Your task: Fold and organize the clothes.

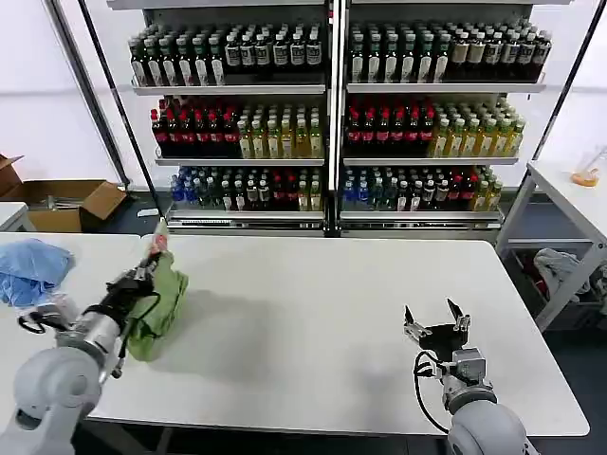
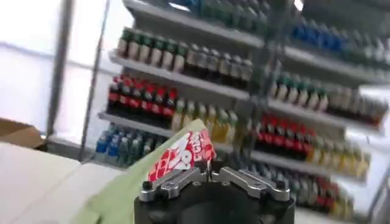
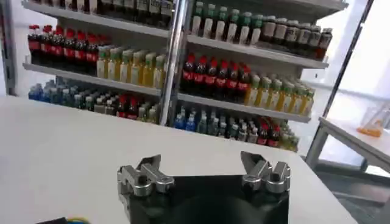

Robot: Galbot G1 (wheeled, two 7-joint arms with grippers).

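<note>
The light green polo shirt (image 1: 161, 303) hangs in a bunch at the table's left side, lifted by my left gripper (image 1: 152, 258), which is shut on it. In the left wrist view the red-and-white chest print (image 2: 183, 159) rises just above the closed left gripper (image 2: 210, 173), with green cloth (image 2: 116, 195) trailing down beside it. My right gripper (image 1: 435, 318) stands open near the table's front right, holding nothing. In the right wrist view its fingers (image 3: 151, 171) spread wide over bare white tabletop, the right gripper (image 3: 204, 165) pointing toward the shelves.
A light blue cloth (image 1: 30, 270) lies at the table's left edge. The white table (image 1: 322, 313) stretches between the arms. Shelves of bottles (image 1: 332, 123) stand behind it. A cardboard box (image 1: 71, 204) sits on the floor at the left, a side table (image 1: 569, 190) at the right.
</note>
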